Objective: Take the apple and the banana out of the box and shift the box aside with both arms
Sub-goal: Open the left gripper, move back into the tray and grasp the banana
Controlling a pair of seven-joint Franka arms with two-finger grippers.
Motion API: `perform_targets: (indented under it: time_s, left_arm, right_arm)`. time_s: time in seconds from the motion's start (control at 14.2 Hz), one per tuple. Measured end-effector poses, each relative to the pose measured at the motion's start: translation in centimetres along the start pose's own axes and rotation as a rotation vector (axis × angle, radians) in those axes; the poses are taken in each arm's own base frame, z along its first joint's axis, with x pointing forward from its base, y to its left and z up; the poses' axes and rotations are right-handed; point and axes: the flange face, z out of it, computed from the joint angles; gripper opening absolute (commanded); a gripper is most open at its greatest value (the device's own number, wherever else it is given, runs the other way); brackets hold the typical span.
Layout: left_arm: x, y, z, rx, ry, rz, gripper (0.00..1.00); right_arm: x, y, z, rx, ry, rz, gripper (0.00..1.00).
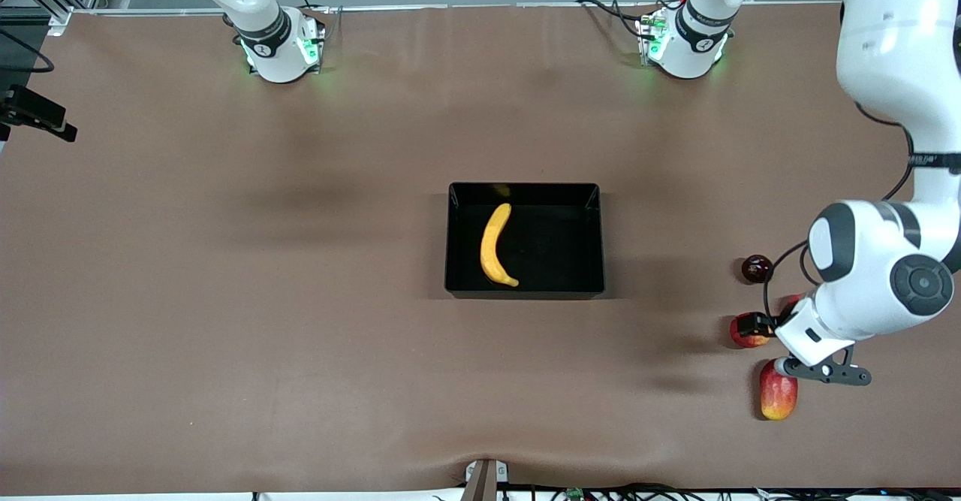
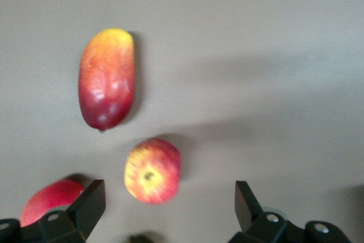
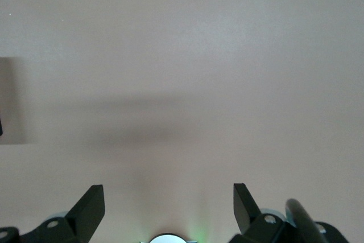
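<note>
Left gripper [image 2: 169, 209] hangs over the apple [image 2: 152, 170], fingers wide apart and gripping nothing. I see the banana [image 1: 496, 245] lying in the box [image 1: 525, 190] mid-table. Right gripper [image 3: 169, 206] waits, fingers spread, above bare table [image 3: 182, 55].

banana [image 1: 495, 246] in box [image 1: 593, 245]; apple [image 2: 152, 171] beside mango [image 2: 106, 78] (left arm's end)

No word, label, brand or number can be read anywhere. The left arm [image 1: 893, 73] bears a small dark band with tiny pale lettering near its lower joint, too small to make out. The round marks on the two arm bases are likewise illegible.
</note>
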Motion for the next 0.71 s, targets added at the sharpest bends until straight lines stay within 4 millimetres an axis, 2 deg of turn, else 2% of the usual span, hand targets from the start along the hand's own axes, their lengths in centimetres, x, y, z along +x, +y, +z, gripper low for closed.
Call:
perform_targets:
  time_s: [0.14,0.28,0.42,0.71]
  left_arm:
    - [-0.3,5.5,-3.4,0.002,-0.004,-0.049,1.00]
    - [-1.0,12.4,-6.1,0.002,0.004,-0.089,1.00]
    - [-2.1,18.4,-7.0,-0.002,0.006,-0.136,1.00]
    - [-5.2,30.4,-6.6,-0.018,0.009,-0.238,1.00]
  right_arm:
    - [0.0,0.0,0.0,0.000,0.000,0.000,1.00]
    - [0.0,0.0,0.0,0.000,0.000,0.000,1.00]
    - [0.0,0.0,0.0,0.000,0.000,0.000,1.00]
    - [0.0,0.0,0.0,0.000,-0.001,0.001,1.00]
